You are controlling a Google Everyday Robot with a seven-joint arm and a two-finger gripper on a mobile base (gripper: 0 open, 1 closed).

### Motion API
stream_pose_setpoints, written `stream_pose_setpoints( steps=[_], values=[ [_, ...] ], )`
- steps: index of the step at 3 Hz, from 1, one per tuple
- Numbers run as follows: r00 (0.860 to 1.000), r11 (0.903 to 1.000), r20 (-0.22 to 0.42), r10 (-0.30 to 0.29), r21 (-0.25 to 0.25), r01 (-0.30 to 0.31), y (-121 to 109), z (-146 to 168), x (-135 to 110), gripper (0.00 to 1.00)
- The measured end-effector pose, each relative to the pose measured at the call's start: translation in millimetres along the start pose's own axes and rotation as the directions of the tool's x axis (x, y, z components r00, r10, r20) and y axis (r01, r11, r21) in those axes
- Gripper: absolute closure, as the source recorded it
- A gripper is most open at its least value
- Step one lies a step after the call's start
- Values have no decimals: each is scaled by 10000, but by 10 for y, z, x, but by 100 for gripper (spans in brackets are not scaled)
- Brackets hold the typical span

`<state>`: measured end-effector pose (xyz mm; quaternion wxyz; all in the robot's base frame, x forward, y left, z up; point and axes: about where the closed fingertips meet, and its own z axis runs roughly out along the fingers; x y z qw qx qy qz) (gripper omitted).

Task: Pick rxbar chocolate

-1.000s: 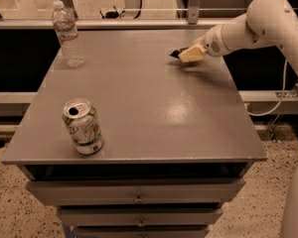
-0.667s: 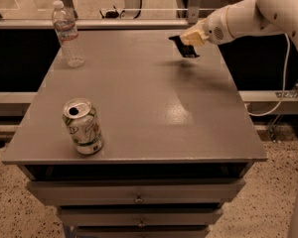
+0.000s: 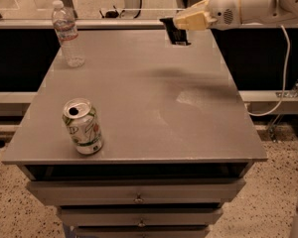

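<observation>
camera view: gripper [image 3: 177, 28] over grey table [image 3: 154, 100]

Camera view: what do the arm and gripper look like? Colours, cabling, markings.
The gripper, over the far right corner of the table, has cream wedge-shaped fingers. The black at their tips is the rxbar chocolate, not gripper. The wrist is a rounded white shell with a small dotted grille. The arm is smooth white, no lettering visible. A thin white cable hangs beneath.
</observation>
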<state>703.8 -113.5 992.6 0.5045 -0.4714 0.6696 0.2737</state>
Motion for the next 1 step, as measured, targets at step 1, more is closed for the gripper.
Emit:
stream_pose_setpoints(
  steps=[1],
  values=[
    [9994,9994,343,64,-349,-52,77,4,-103,100]
  ],
)
